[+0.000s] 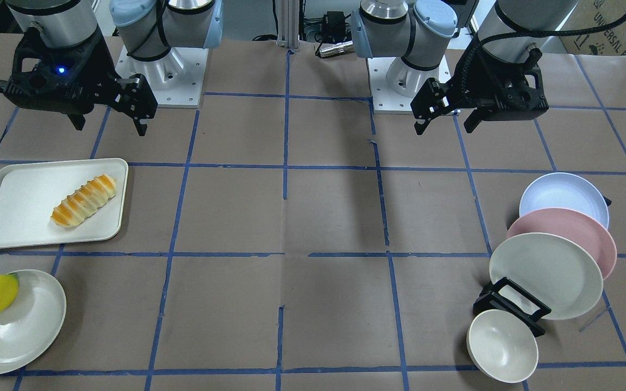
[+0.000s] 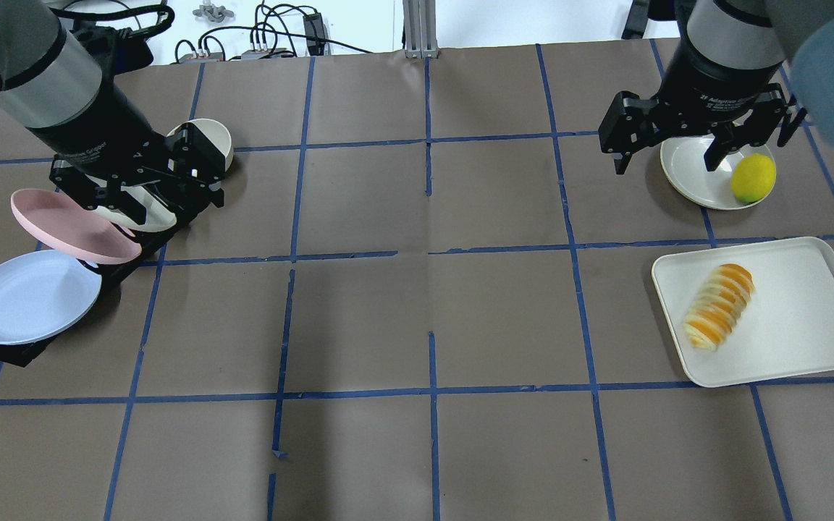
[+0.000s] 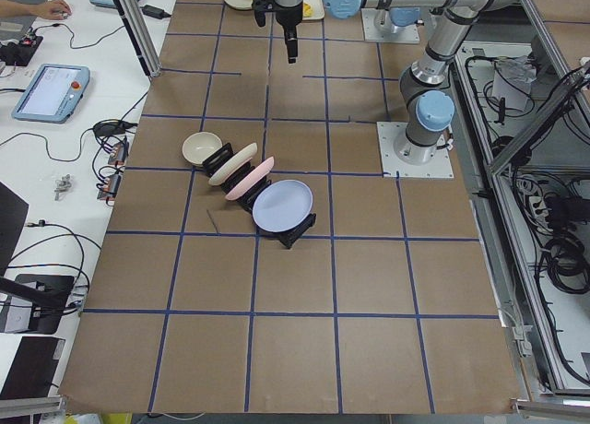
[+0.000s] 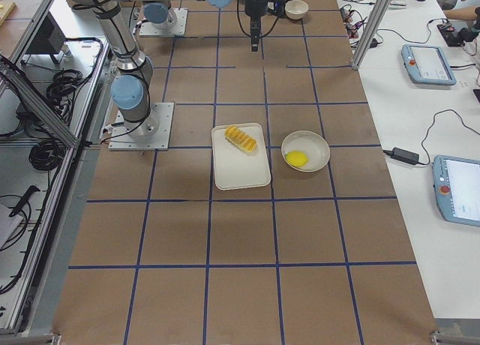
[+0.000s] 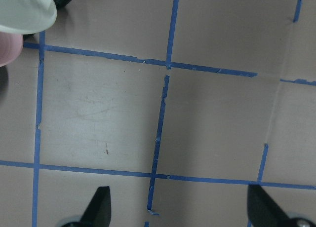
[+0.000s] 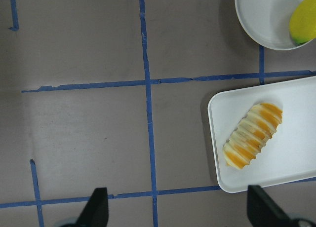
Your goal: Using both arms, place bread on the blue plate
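We find the bread (image 2: 719,306) alone on the white tray (image 2: 808,289), well below and to one side of our right gripper (image 1: 111,129), whose fingers stand apart, empty. Beyond the tray, a cream plate (image 2: 692,174) holds a lemon (image 2: 753,178). Our left gripper (image 1: 442,129), likewise spread, hangs near the black rack (image 2: 8,352) where the blue plate (image 2: 26,297) leans.

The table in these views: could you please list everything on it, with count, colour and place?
Striped orange-and-cream twisted bread roll: 1, on the tray.
Cream rectangular tray: 1, robot's right side.
Yellow lemon: 1, on the lemon plate's rim.
Round cream lemon plate: 1, beyond the tray.
Black plate rack: 1, robot's left side.
Pale blue round plate: 1, rack end nearest robot.
Pink round plate: 1, next.
Cream round rack plate: 1, third.
Cream bowl: 1, rack's far end.
Left hand: black, open, empty.
Right hand: black, open, empty.
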Tool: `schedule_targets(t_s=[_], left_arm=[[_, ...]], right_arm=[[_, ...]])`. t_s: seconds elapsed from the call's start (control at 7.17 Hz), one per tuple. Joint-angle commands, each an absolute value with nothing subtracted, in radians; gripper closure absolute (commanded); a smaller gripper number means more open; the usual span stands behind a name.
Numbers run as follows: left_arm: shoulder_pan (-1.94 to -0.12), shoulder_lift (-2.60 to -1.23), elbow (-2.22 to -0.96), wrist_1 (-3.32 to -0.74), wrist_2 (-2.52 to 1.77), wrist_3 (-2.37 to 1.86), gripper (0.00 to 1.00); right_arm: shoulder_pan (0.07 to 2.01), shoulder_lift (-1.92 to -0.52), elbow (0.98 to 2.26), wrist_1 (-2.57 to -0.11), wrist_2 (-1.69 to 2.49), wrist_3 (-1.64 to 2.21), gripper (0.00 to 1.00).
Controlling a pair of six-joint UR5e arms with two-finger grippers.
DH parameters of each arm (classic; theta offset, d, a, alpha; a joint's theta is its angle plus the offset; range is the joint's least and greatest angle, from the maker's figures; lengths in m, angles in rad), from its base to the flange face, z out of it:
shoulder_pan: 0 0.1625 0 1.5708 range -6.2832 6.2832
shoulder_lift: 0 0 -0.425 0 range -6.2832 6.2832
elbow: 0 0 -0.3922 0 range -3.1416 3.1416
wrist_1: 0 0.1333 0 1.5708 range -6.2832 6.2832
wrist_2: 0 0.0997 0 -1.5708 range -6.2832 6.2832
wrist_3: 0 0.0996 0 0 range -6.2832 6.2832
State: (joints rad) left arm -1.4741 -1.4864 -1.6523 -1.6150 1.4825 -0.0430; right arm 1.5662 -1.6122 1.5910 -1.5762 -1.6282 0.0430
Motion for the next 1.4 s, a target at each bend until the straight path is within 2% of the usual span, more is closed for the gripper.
schedule_targets(t_s=[0.0,0.28,0.7,0.98,1.12,1.26], left_arm=[[-1.473,-1.483,-1.663,-1.615,1.476,-0.043,0.03],[-1.418,-1.489,-1.654,-1.617,1.482,0.088,0.0],[-1.026,-1.512,-1.664,-1.661,1.486,0.711,0.0],[-0.8,-1.622,-1.629,-1.683,1.491,1.028,0.0],[-0.74,-1.678,-1.614,-1.672,1.547,1.064,0.0],[-0.736,-1.765,-1.559,-1.602,1.668,1.069,0.0]], right_arm=[[1.566,-1.612,1.591,-1.575,-1.629,0.043,0.0],[1.562,-1.611,1.592,-1.572,-1.628,0.043,0.0],[1.551,-1.609,1.591,-1.566,-1.632,0.043,0.0],[1.316,-1.608,1.635,-1.563,-1.638,0.023,0.0],[1.196,-1.612,1.67,-1.565,-1.641,-0.024,0.0],[1.163,-1.614,1.678,-1.562,-1.644,-0.022,0.0]])
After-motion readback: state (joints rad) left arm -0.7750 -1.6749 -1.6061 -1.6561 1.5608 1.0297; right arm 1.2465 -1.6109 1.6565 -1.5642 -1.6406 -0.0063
